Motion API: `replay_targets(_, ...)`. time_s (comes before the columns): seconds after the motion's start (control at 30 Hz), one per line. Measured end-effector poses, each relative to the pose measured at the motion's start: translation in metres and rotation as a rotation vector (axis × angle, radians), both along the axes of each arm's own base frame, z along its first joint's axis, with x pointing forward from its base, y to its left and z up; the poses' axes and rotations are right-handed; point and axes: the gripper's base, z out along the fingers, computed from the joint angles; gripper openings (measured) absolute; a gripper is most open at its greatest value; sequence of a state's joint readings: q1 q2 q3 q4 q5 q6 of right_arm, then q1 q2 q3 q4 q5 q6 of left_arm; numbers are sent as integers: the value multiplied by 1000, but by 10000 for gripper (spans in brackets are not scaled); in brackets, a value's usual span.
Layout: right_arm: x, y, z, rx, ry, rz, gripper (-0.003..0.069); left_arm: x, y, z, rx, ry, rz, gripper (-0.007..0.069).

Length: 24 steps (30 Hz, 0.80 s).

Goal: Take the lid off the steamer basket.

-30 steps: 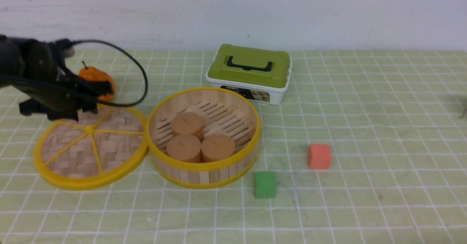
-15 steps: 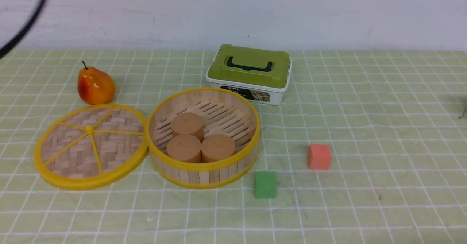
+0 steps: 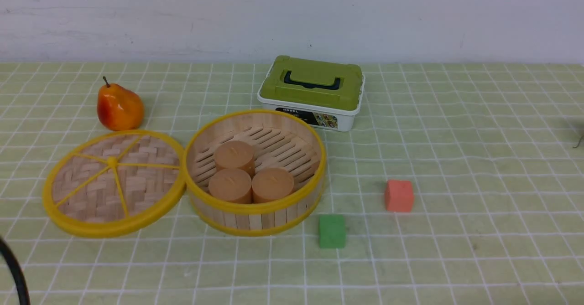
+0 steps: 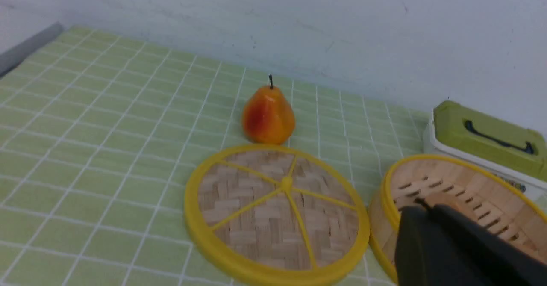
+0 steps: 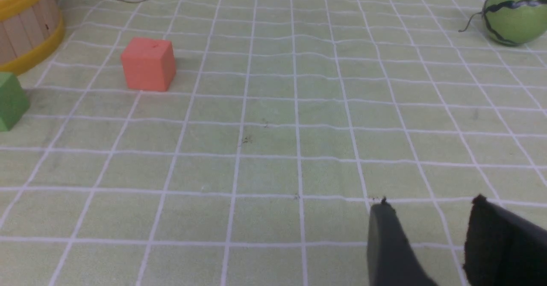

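Observation:
The lid [image 3: 114, 182], a woven disc with a yellow rim and spokes, lies flat on the cloth, touching the left side of the steamer basket [image 3: 255, 223]. The basket stands uncovered with three brown cylinders [image 3: 248, 173] inside. In the left wrist view the lid [image 4: 273, 209] and the basket [image 4: 440, 177] lie below my left gripper [image 4: 427, 204], which is shut on nothing and hangs clear of both. My right gripper [image 5: 431, 202] is open over bare cloth, far right of the basket [image 5: 25, 25]. Neither gripper shows in the front view.
A pear [image 3: 119, 106] stands behind the lid. A white box with a green lid [image 3: 312, 90] sits behind the basket. A red cube [image 3: 398, 195] and a green cube [image 3: 331, 230] lie to the basket's right. A striped green ball [image 5: 515, 10] rests far right. A black cable [image 3: 13, 268] crosses the front-left corner.
My left arm has pulled away from above the lid and left the front view, and its jaws have closed empty. The lid and basket have not moved.

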State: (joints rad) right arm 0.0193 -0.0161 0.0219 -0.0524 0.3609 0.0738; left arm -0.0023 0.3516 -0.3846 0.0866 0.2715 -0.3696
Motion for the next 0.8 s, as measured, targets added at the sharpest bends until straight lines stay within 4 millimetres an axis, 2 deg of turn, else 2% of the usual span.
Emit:
replay_targets(0.2, 0, 0, 0, 0, 0, 0, 241, -6, 0, -36, -12, 62, -2, -13)
replay_targets(0.43, 0, 0, 0, 0, 0, 0, 241, -6, 0, -68, -11, 159, -1, -13)
replay_targets(0.67, 0, 0, 0, 0, 0, 0, 241, -9, 2, -82, 39, 247, 8, -13)
replay_targets(0.8, 0, 0, 0, 0, 0, 0, 241, -16, 2, -89, 41, 218, 10, -13)
